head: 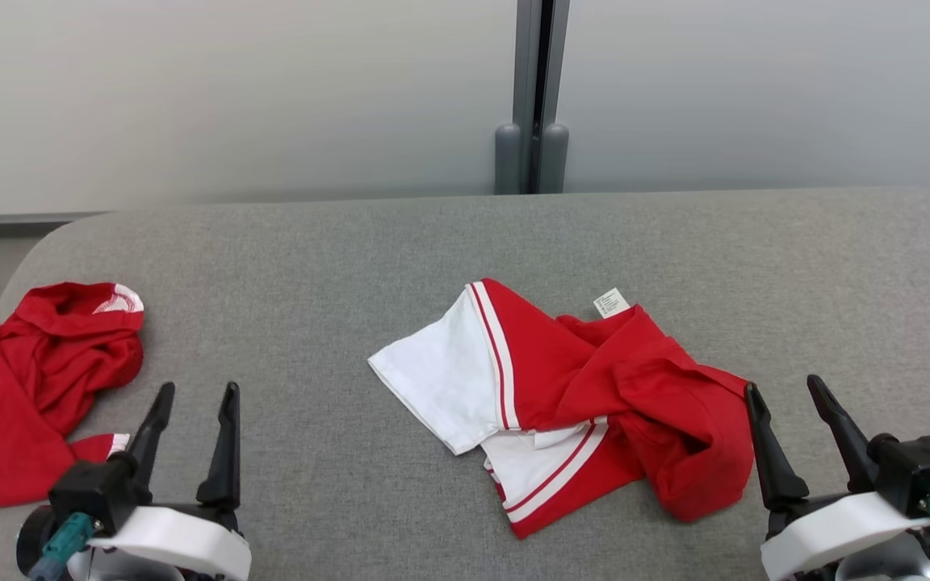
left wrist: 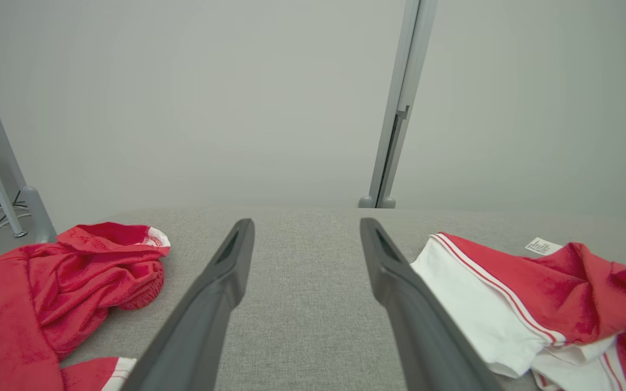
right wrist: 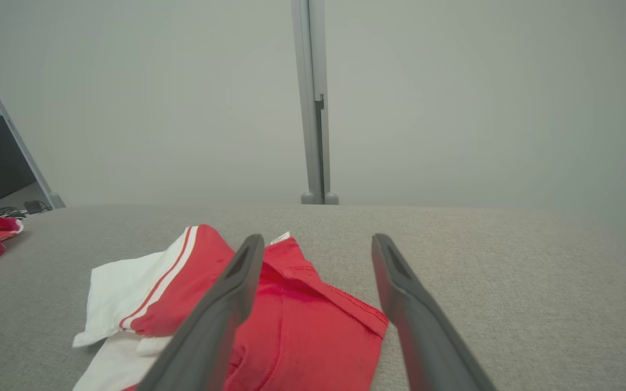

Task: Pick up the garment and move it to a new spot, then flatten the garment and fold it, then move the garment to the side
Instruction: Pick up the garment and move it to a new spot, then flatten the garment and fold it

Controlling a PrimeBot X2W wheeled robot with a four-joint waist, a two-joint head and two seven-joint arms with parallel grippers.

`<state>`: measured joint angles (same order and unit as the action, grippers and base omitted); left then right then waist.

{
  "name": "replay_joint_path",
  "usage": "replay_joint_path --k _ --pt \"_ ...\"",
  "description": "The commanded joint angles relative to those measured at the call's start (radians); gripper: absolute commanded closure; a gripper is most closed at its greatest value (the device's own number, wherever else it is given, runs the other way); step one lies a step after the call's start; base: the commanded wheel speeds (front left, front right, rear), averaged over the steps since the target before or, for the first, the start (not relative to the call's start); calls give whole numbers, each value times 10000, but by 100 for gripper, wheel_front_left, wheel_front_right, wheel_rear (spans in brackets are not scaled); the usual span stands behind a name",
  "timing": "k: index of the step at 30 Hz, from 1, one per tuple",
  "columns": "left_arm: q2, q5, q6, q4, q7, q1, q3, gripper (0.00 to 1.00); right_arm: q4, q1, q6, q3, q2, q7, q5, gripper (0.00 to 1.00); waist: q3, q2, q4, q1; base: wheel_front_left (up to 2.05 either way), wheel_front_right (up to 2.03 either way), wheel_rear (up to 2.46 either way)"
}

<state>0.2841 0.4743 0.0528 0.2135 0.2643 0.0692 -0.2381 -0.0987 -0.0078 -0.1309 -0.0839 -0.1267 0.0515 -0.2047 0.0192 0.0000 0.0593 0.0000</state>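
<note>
Crumpled red cloth (head: 29, 387) lies left on the woven grey counter (head: 352, 258). The rumpled red-and-white garment (head: 570, 395) sits between left end effector (head: 198, 389) and right end effector (head: 781, 384), both gaping, empty.

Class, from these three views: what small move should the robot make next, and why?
Probably ease the right claw toward the crumpled red-and-white garment to grip its near red edge. It and the left claw are open and empty, and that edge lies just beside the right claw on the grey surface.
</note>
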Motion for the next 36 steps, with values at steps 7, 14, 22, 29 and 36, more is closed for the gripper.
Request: replay_joint_path --k 7,14,22,29,36 --pt "-38 -167 -141 -202 -4 -655 -291 0 186 529 1 -18 -107 -218 12 0 -476 0 -202 0 0 0 0" --pt "3 -243 28 -389 -184 -1054 -505 0 289 869 3 17 -46 -388 37 0 -729 0 -238 0 0 0 0" --pt "75 -241 101 -479 -280 -1104 -578 0 317 907 1 19 20 -434 25 0 -740 0 -223 0 0 0 0" --pt "69 -147 110 -512 -320 -1113 -614 0 240 837 1 -5 48 -398 -3 0 -697 0 -232 0 0 0 0" --pt "87 -118 141 -519 -346 -1001 -680 0 191 791 1 -15 90 -419 37 0 -633 0 -182 0 0 0 0"
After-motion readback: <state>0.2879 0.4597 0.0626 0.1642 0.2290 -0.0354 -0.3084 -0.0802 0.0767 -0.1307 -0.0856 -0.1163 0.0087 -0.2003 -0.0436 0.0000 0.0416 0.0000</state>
